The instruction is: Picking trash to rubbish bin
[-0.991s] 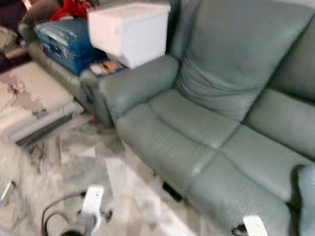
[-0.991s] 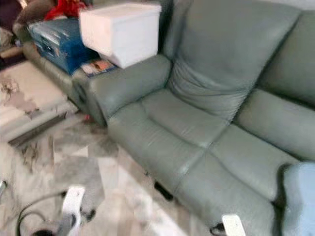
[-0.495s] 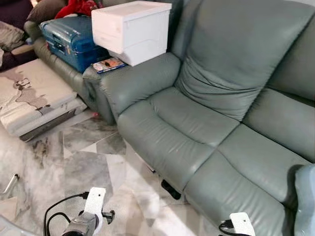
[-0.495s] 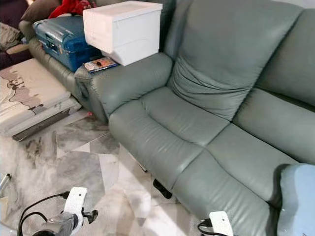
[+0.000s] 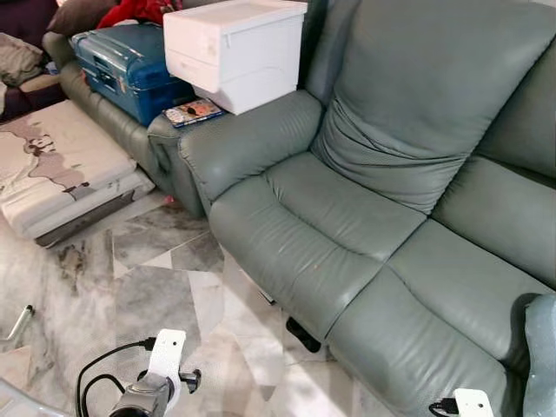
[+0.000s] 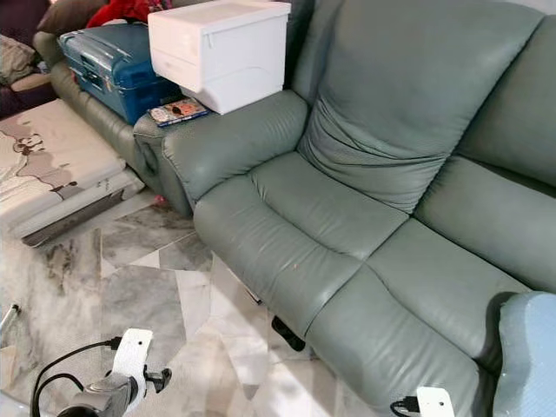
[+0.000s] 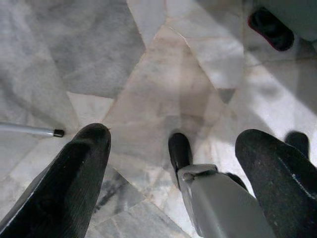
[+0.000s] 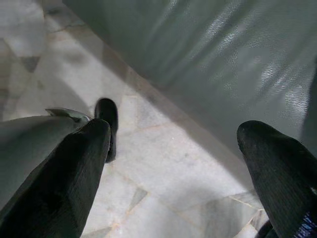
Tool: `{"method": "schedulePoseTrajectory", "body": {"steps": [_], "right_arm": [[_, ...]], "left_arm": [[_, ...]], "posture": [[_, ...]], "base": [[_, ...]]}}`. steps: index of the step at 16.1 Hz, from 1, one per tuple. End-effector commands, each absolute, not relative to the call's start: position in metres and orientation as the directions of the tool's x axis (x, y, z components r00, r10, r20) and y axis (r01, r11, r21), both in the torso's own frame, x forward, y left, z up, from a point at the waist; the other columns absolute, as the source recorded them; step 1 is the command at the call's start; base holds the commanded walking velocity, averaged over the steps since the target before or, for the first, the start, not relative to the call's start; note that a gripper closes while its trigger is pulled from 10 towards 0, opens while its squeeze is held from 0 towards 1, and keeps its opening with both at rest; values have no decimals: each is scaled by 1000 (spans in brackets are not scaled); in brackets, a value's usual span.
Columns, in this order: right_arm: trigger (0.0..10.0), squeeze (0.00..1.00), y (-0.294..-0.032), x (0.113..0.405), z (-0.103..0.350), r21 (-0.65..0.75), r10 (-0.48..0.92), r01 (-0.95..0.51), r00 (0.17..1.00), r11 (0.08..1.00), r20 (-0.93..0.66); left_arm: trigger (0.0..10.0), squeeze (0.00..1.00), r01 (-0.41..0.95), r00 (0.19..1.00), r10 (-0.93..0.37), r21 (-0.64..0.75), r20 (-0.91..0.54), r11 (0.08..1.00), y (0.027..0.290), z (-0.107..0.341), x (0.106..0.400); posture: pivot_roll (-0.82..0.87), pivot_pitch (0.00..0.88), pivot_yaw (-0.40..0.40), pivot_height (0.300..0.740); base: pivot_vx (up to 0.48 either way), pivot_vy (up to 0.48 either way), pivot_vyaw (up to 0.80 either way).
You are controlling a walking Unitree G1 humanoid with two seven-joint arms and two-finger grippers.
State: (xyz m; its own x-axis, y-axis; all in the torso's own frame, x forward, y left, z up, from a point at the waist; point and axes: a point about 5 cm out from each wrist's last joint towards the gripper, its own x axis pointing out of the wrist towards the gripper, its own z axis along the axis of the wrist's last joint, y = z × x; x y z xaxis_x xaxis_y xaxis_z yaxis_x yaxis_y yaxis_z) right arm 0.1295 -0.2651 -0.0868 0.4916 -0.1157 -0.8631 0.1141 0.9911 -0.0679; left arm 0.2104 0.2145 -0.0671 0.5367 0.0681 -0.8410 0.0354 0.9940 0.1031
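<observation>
Camera drift has settled and sharpened on the sofa (image 5: 347, 217); left gripper (image 7: 173, 148) and right gripper (image 8: 171, 144) hang low, fingers apart and empty, apparently because no trash is within reach.

Bright, even daylight, sharp head views; soft sheen on the sofa (image 5: 365, 217); wrist views dimmer, fingers (image 7: 74, 183) blurred, shadowed floor (image 8: 163, 163).

You face a grey-green leather sofa (image 5: 365, 217) on a grey-and-white veined marble floor (image 5: 165, 287). Its armrest carries a plain white plastic drawer box (image 5: 233, 50), with a glossy blue hard-shell suitcase (image 5: 122, 61) and a red cloth heap (image 5: 130, 10) behind it.
</observation>
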Motion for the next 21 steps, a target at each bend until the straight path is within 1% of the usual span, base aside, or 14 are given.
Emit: {"method": "schedulePoseTrajectory", "body": {"steps": [1,5,8,11,13,15,17,19,20,21], "right_arm": [[10000,0,-263,129,-88,-58,-115,130,488,990,-865],[10000,0,-263,134,-86,-58,-111,120,505,991,-856],[10000,0,-258,133,-87,-54,-96,98,509,994,-855],[10000,0,-257,122,-91,-43,-76,78,493,996,-867],[10000,0,-261,123,-89,-27,-77,102,523,994,-849],[10000,0,-274,133,-80,-63,-142,156,570,986,-810],[10000,0,-279,138,-77,-68,-165,183,587,981,-793],[10000,0,-282,147,-71,-24,-155,213,623,977,-766],[10000,0,-245,208,-56,-31,-106,118,702,992,-704],[10000,0,-226,235,-46,-34,-86,86,730,996,-678]], "left_arm": [[10000,0,19,550,85,114,-831,993,217,-66,212],[10000,0,12,588,115,150,-801,989,218,-62,217],[10000,0,16,571,128,167,-811,986,218,-63,217],[10000,0,20,557,132,172,-820,985,218,-63,216],[10000,0,25,552,131,173,-823,985,218,-64,215],[10000,0,27,549,132,175,-826,984,219,-64,215],[10000,0,27,547,133,176,-826,984,219,-64,215],[10000,0,26,547,136,179,-826,984,219,-64,214],[10000,0,28,546,136,181,-826,983,220,-64,214],[10000,0,29,546,136,181,-827,983,220,-64,214]], "posture": [[-7,46,1,740],[13,40,-7,740],[21,33,-13,740],[31,36,-19,740],[35,44,-18,740],[33,45,-15,740],[37,48,-14,740],[38,50,-14,740],[36,54,-9,740],[36,54,-9,740]], "base": [[0,0,0],[0,0,0],[0,0,0],[0,0,0],[0,0,0],[0,0,0],[0,0,0],[0,0,0],[0,0,0],[0,0,0]]}}
